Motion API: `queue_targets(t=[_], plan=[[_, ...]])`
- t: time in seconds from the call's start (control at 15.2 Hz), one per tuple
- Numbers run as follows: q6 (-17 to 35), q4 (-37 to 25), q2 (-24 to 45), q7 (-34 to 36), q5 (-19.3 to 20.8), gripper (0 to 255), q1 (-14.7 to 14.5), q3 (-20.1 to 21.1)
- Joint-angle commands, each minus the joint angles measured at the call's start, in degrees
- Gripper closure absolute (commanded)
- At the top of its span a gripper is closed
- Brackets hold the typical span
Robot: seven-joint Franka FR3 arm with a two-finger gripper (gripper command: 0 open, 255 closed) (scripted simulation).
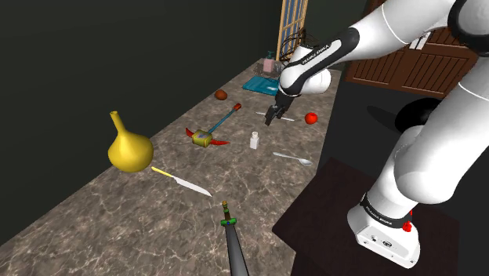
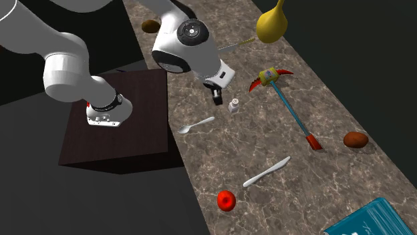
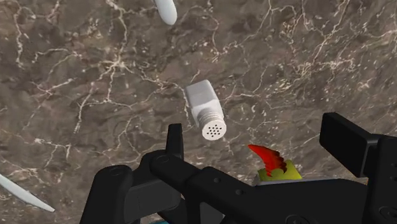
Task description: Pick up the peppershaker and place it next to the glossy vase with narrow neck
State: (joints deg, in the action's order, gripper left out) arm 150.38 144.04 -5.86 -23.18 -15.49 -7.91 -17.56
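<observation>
1. The end effector (image 1: 272,118) hangs over the marble table (image 1: 94,227) with its fingers spread wide, pinching nothing.
2. The white pepper shaker (image 3: 205,111) stands upright on the table just beside the end effector, not touching it.
3. The yellow narrow-neck vase (image 1: 129,147) sits well apart from the shaker, toward the shoulder view's left.
4. A toy pickaxe (image 1: 205,138) with red blades lies roughly between the two.

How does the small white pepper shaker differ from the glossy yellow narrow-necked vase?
The small white pepper shaker is matte; the glossy yellow narrow-necked vase shines. The shaker is far smaller than the vase. The shaker is blocky with a perforated cap; the vase bulbous with a thin neck. Both stand upright on the marbled brown counter.
</observation>
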Motion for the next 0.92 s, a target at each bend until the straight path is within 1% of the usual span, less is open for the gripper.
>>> queue_targets(t=[0.0,0.2,0.33,0.53,0.86], plan=[[2.93,-1.27,4.85,-4.54,-6.01,0,-1.23,-0.59],[5.41,-4.92,12.63,-12.60,-16.32,0,-1.39,0.19],[6.47,-7.84,17.68,-17.55,-22.59,0,0.04,2.16],[7.63,-12.73,24.97,-23.63,-30.15,0,2.88,5.60],[9.29,-15.13,29.21,-26.44,-33.75,0,4.35,8.04]])
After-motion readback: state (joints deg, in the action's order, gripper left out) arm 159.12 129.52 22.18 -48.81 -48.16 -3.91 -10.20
